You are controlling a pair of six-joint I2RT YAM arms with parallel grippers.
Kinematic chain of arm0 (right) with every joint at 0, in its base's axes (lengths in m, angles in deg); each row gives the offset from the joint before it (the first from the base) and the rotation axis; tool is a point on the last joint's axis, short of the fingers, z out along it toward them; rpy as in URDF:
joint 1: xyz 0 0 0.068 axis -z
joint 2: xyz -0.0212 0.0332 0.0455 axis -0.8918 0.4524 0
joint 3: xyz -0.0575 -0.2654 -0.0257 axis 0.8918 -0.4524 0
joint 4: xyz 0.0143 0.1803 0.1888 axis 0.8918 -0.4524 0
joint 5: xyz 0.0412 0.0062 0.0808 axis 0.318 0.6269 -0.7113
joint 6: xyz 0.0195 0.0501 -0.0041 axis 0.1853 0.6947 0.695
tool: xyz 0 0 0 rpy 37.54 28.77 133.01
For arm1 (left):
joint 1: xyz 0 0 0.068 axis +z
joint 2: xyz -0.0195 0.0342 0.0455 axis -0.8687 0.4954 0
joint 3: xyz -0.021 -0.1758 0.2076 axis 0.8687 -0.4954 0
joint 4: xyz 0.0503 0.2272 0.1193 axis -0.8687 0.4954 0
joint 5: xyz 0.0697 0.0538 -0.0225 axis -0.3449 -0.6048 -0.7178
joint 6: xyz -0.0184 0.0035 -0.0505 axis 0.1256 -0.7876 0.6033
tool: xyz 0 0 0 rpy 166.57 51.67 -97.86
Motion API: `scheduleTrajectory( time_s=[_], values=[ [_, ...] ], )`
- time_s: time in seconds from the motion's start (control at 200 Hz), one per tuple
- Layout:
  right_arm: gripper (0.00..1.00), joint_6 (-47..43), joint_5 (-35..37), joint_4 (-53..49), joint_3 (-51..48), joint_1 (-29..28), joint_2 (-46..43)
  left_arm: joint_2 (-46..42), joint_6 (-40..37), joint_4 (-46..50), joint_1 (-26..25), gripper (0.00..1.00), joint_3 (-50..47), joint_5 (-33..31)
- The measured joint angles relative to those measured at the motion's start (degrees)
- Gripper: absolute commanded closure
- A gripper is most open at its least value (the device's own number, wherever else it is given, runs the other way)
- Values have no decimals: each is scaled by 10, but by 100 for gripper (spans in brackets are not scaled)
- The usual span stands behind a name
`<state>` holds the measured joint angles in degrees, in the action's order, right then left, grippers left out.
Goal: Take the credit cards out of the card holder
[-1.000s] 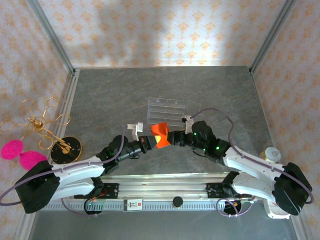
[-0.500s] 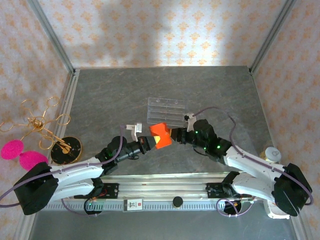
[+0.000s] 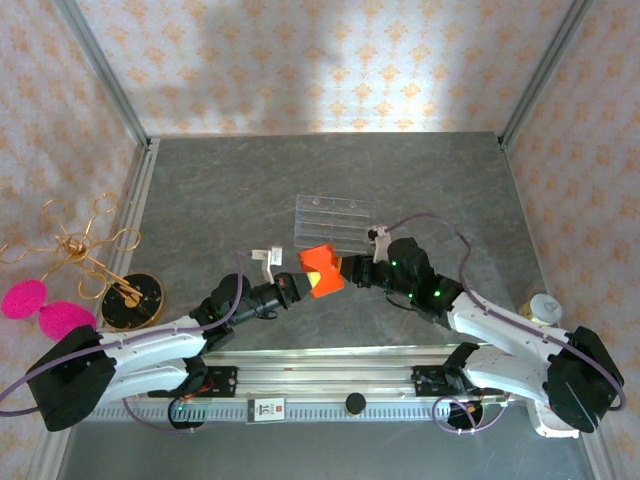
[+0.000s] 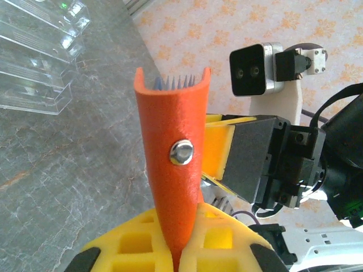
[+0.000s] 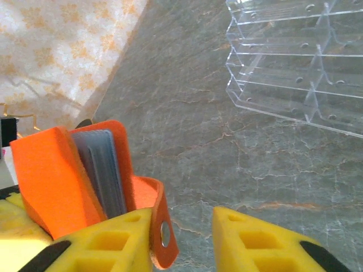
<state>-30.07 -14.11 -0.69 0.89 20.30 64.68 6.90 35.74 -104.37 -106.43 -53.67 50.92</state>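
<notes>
Orange card holder [image 4: 173,164] in left gripper [image 4: 178,241]; lining [image 5: 105,170] (grey-blue) half-hidden

Card holder [image 3: 321,271] just before rack [image 3: 333,222]

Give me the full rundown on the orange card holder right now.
The card holder is an orange-red, felt-like folding wallet held between the arms near the clear rack. It is open, grey-blue pockets showing inside. A silver snap sits on its outer flap. The left gripper clamps its lower edge; its snap tab curls against a finger of the right gripper, whose jaws stand apart.
</notes>
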Motion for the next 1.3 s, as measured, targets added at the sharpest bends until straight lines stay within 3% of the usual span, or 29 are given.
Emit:
scheduleTrajectory(
  time_s=[0.065, 0.2, 0.315, 0.4, 0.701, 0.966, 1.301],
  values=[
    [100, 1, -4, 2, 0, 0, 1, 0, 0, -2, 0, 100, -1, 1],
    [100, 1, 4, -8, 2, 0, 1, 2, 5, -3, 0, 100, -1, 1],
    [100, 6, 16, -29, 3, 0, 5, 30, 15, -3, 0, 82, 0, 0],
    [100, 14, 23, -44, 1, 0, 10, 72, 25, -8, 0, 64, 0, -2],
    [100, 37, 91, -100, -17, -17, 32, 136, 47, 32, 15, 42, 4, -13],
    [100, 57, 134, -130, 14, -62, 90, 21, 36, 117, 43, 39, -5, -81],
    [100, 48, 140, -126, 143, -137, 182, -69, -27, 262, 43, 40, 40, -126]
  ],
)
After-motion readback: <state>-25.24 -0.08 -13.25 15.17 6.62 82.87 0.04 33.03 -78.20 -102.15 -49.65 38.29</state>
